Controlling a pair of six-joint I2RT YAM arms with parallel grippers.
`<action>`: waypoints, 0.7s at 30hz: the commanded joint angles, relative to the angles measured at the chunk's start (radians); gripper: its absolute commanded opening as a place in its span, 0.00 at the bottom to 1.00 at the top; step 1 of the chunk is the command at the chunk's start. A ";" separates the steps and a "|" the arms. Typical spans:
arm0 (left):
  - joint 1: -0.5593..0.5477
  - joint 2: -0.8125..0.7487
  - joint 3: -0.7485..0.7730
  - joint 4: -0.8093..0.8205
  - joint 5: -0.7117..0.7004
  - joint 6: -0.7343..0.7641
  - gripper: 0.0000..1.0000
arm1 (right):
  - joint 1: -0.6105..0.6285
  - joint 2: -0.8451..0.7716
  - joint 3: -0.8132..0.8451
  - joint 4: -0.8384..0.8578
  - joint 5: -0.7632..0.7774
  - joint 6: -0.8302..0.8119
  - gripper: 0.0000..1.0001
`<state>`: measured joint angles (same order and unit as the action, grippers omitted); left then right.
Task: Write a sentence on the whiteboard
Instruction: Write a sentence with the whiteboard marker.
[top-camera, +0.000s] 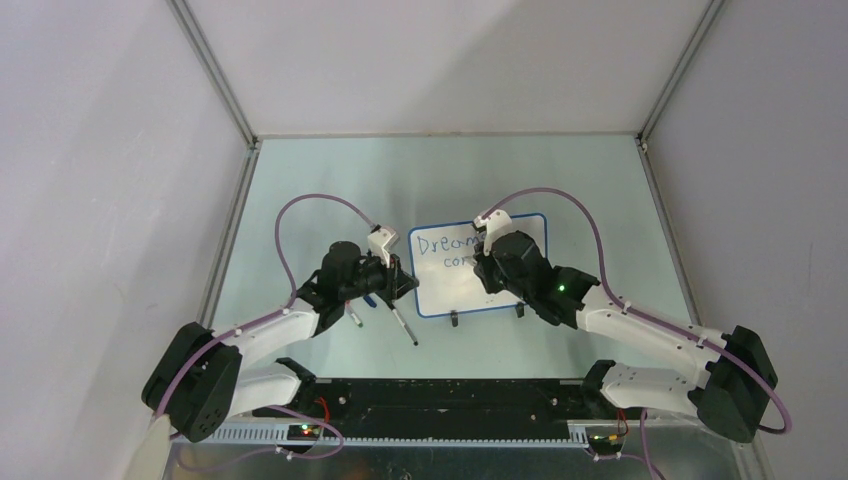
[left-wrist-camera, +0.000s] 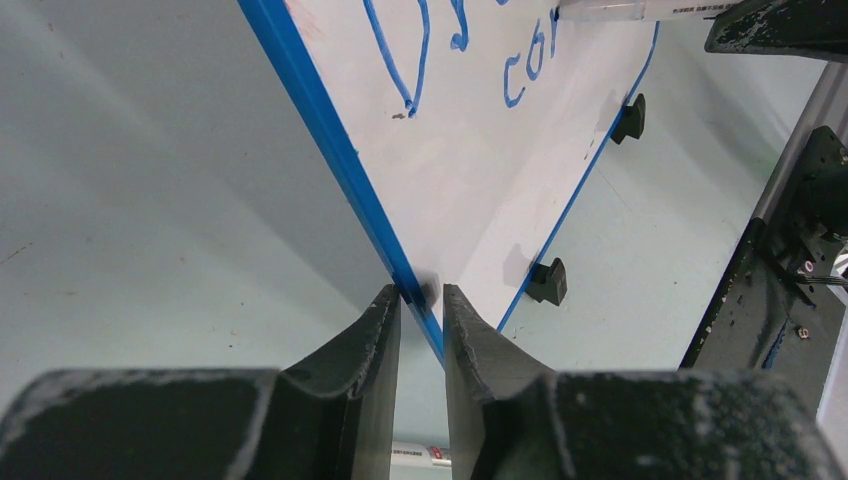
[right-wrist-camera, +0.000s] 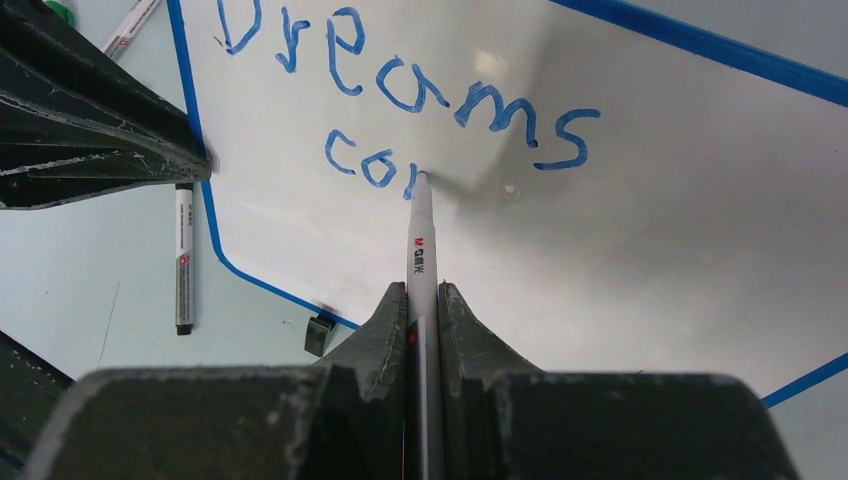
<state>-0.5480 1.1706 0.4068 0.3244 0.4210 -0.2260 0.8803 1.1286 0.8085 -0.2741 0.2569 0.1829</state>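
Left claw (top-camera: 392, 272), from up top, we see parked at the left edge of the glossy whiteboard (top-camera: 470, 295). On its wrist cam, matte black fingers (left-wrist-camera: 378, 330) pinch the thin blue rim (left-wrist-camera: 330, 140). Right claw (right-wrist-camera: 422, 292) is clamped tight on a slim white marker (right-wrist-camera: 421, 235), tip on the blue sentence (right-wrist-camera: 400, 110).

A loose marker (top-camera: 404, 326) lies left of the whiteboard (top-camera: 445, 292).

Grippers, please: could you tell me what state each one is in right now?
Left gripper: closed on the edge of the whiteboard.
Right gripper: closed on the marker.
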 joint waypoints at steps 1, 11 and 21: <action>-0.006 -0.022 0.019 0.011 0.009 0.024 0.26 | -0.018 -0.007 0.036 0.001 0.051 -0.008 0.00; -0.005 -0.023 0.018 0.011 0.010 0.024 0.26 | -0.017 -0.003 0.035 -0.049 0.056 0.012 0.00; -0.006 -0.022 0.018 0.011 0.008 0.024 0.26 | -0.008 -0.016 0.014 -0.068 0.058 0.025 0.00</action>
<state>-0.5476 1.1702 0.4068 0.3244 0.4213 -0.2260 0.8772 1.1198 0.8124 -0.3153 0.2691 0.1986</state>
